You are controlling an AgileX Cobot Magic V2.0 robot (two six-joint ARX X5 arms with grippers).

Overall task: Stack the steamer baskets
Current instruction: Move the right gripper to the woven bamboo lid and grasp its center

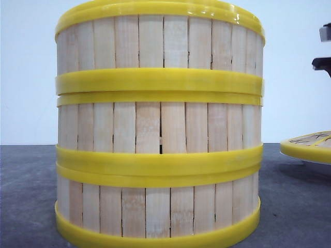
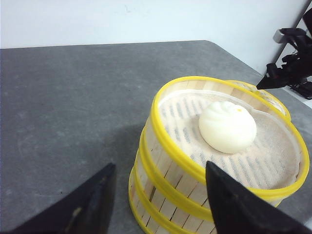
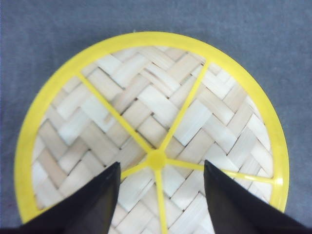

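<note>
Three steamer baskets stand stacked close to the front camera: the top one [image 1: 160, 44], the middle one [image 1: 160, 126] and the bottom one [image 1: 155, 212]. The left wrist view shows the stack's slatted wall [image 2: 168, 187]; the top basket is lined with cloth and holds a white bun [image 2: 227, 126]. My left gripper [image 2: 160, 165] hovers open over the near side of the stack, one finger off to its side and one over the top rim, touching nothing. My right gripper [image 3: 161, 163] is open above the woven lid [image 3: 146, 97], its fingers either side of the hub.
The flat yellow-rimmed lid [image 1: 310, 144] lies on the grey table [image 1: 31, 196] to the right of the stack. Part of the right arm [image 1: 323, 51] hangs above it. A white wall stands behind the table.
</note>
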